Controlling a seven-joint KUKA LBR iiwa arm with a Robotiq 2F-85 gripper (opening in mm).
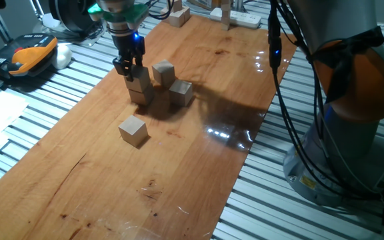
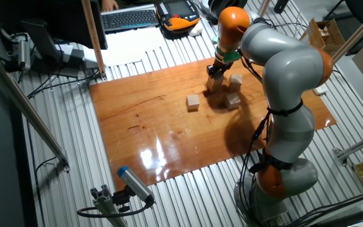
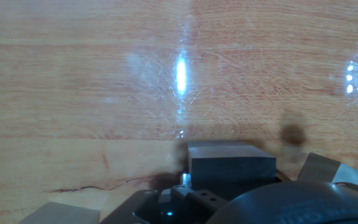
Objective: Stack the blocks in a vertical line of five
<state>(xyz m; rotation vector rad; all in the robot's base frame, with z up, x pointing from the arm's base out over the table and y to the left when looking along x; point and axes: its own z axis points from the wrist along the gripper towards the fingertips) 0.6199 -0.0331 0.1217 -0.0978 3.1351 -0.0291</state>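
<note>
Step in hand: judged to be an early stage of stacking; a two-block stack (image 1: 139,89) is seen upper left of centre in one fixed view, with the gripper (image 1: 128,65) directly over its top block.

Gripper state: fingers are seen at the sides of the top block; whether they are clamped on it or just parted cannot be told from these views. In the hand view a grey block face (image 3: 230,163) fills the lower centre, right beside the gripper body.

Block positions: a third block (image 1: 163,73) is noted just right of the stack; a fourth block (image 1: 181,92) sits right of and slightly below that; a lone block (image 1: 133,131) lies nearer the frame's bottom, apart from the group. In the other fixed view the same cluster is seen at upper centre, with the lone block (image 2: 193,103) to its left.

Surface: all blocks rest on the wooden board (image 1: 179,180) laid on the slatted desk (image 1: 59,93).

Orientation: the blocks are cubes, so no long axis is found; the stack's long axis is vertical. The top block appears slightly turned relative to the one below.

Next move (judgement): a release and a clean vertical retreat would be called for, then a nearby block would be fetched and set squarely on top.

Risk (judgement): the neighbouring blocks stand close; a sideways exit could nudge them.
</note>
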